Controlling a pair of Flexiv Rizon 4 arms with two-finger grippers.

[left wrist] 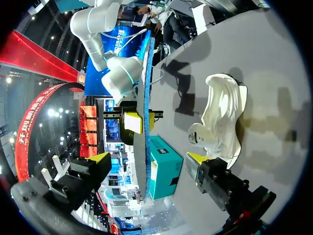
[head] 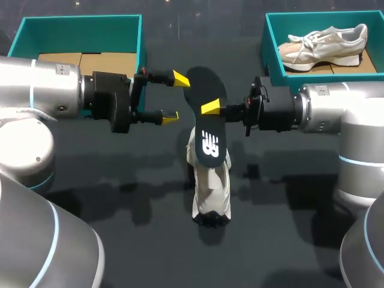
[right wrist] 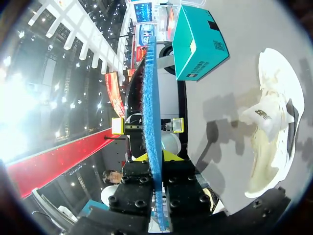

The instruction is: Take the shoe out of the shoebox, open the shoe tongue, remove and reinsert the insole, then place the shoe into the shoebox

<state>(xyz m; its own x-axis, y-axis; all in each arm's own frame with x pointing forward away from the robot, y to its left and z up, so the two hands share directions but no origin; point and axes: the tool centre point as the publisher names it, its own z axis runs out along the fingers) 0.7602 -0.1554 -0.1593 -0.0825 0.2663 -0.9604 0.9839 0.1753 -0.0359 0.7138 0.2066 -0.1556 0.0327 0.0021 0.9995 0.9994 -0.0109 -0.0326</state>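
Our right gripper (head: 211,108) clamps the dark insole (head: 206,129) by its edge, holding it raised over the white shoe (head: 211,192), which rests on the dark surface (head: 120,180) between our arms. Our left gripper (head: 175,98) hovers spread wide just beside the insole's far end, grasping nothing. A teal shoebox (head: 78,21) sits at the far left. A second shoebox (head: 267,48), far right, contains another shoe (head: 324,45).

2 teal shoeboxes (head: 78,19) (head: 268,51). 2 shoes (head: 324,45) (head: 211,186): 1 in rt box, 1 on tabletop (head: 120,198). 1 dark insole (head: 207,117). 2 arms (head: 42,90) (head: 336,111), 2 yellow-tipped fingers ea.
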